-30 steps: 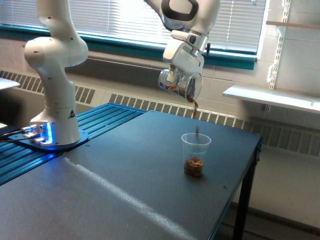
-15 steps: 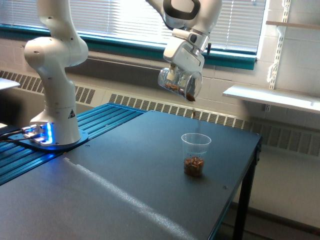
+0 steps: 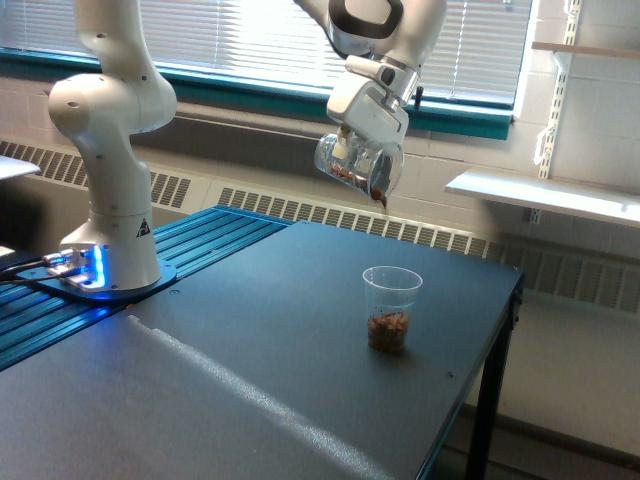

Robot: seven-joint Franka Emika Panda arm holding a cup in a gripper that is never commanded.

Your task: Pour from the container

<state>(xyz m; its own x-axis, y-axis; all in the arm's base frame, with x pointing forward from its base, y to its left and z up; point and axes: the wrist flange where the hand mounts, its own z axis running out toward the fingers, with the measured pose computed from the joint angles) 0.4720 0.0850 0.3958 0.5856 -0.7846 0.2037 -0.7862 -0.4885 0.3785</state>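
I see the gripper (image 3: 352,150) closed around the container (image 3: 358,168), with the fingers mostly hidden behind the clear wall, so I cannot tell how wide they stand. The container hangs in the air, high above the cup (image 3: 391,308) and a little toward the exterior view's left of it. It is tilted strongly, its mouth pointing down and toward the cup, and brown bits (image 3: 352,176) lie along its lower wall up to the rim. I see no stream between the rim and the cup in this moment.

The cup stands upright on the dark table (image 3: 250,380), near the edge at the exterior view's right, with a small brown pile at its bottom.

I judge the container to be light and thin, so it can bend or slip if the squeeze is wrong. The hold looks to be on the side wall close to the base, which leaves the mouth free; I would keep it there. The cup below also looks light and could tip over if the bits hit its rim, so I would tilt slowly.
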